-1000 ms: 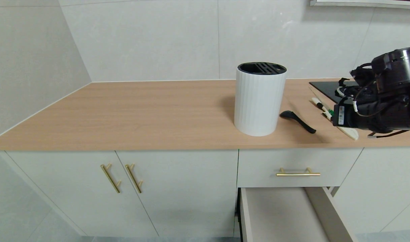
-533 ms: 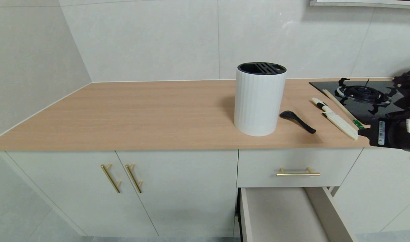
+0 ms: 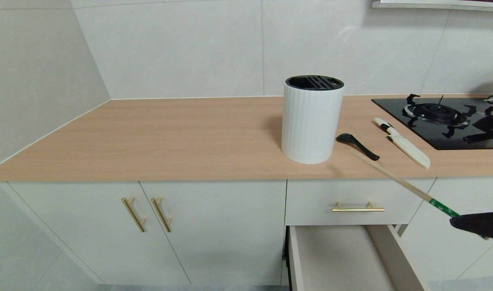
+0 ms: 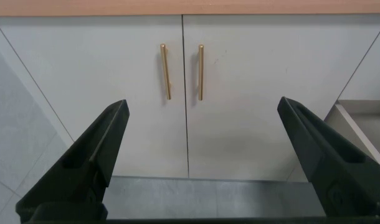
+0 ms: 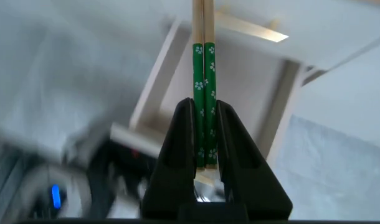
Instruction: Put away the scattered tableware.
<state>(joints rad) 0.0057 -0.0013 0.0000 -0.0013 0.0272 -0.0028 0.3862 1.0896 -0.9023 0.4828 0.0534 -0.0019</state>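
Observation:
My right gripper (image 5: 202,134) is shut on a pair of wooden chopsticks (image 5: 202,93) with green flowered ends. In the head view the chopsticks (image 3: 399,184) slant up to the left from the gripper (image 3: 468,220), in front of the cabinet and above the open drawer (image 3: 343,258). On the wooden counter (image 3: 181,137) lie a black spoon (image 3: 357,145) and a white knife (image 3: 403,142), both right of the white ribbed utensil holder (image 3: 312,119). My left gripper (image 4: 202,158) hangs open low in front of the cabinet doors (image 4: 184,93).
A black gas hob (image 3: 444,117) sits at the counter's right end. A shut drawer with a gold handle (image 3: 358,208) is above the open one. Two gold door handles (image 3: 145,213) stand out from the cabinet front. Tiled walls enclose the counter behind and at the left.
My right gripper has lifted the chopsticks off the counter beside the hob and carried them toward me, off the counter's front edge. The spoon and knife stayed put.

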